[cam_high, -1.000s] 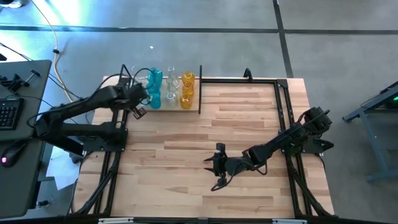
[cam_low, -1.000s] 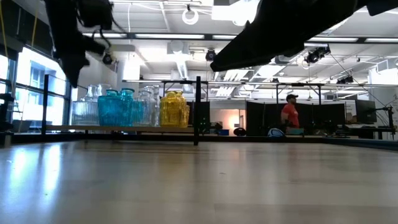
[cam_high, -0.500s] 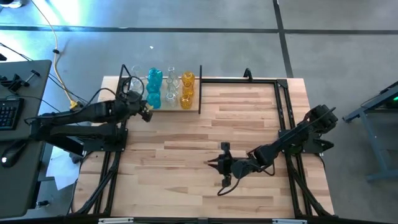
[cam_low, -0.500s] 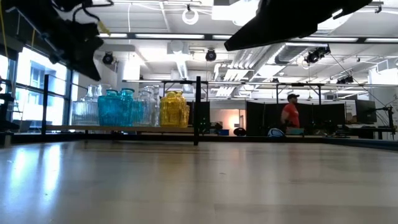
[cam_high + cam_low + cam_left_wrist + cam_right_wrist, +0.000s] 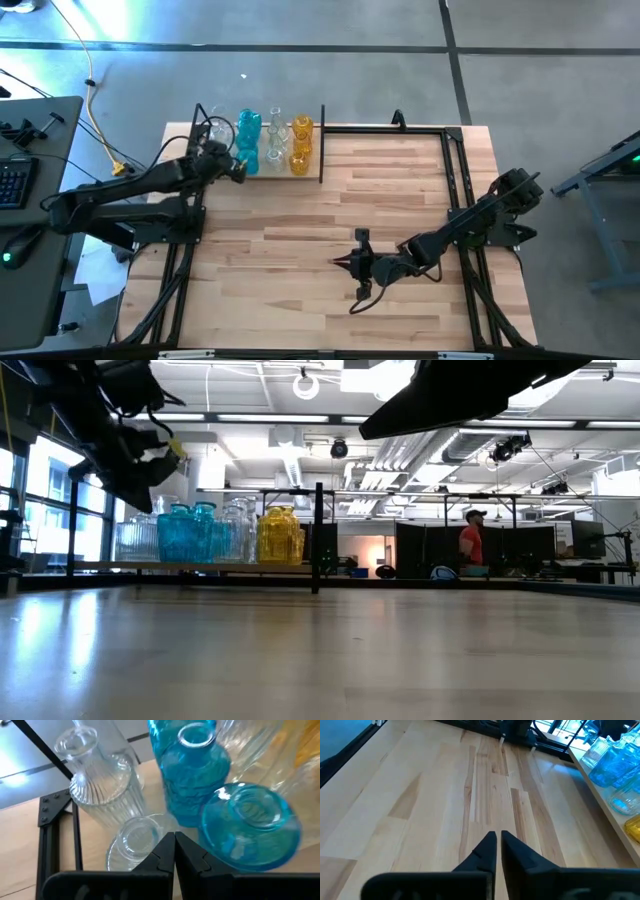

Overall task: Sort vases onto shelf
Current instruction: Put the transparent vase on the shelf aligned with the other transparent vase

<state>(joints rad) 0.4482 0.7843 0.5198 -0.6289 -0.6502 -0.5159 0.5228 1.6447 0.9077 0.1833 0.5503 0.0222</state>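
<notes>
Pale butcher-block counter [image 5: 300,250], planks in mixed light tones, ringed by a thin black frame. At the far left corner, the shelf [image 5: 300,171], a light-wood plank between upright black posts, packed with the vases [image 5: 270,140]: clear at the left end, teal-blue beside them, clear again, amber-yellow at the right end.

From overhead, only coloured tops in tight rows; from the low view, bulbous translucent bodies [image 5: 195,532] side by side on the plank, with a person in red [image 5: 471,543] far back in the room. From the left wrist, detail missed elsewhere: ribbed clear glass [image 5: 97,785], smooth teal glass [image 5: 192,780], round open mouths.

Left gripper [image 5: 238,171] over the shelf's left end, fingers [image 5: 187,857] clenched together, empty. Right gripper [image 5: 338,262] low over bare mid-counter, fingers [image 5: 487,852] pinched together on nothing.
</notes>
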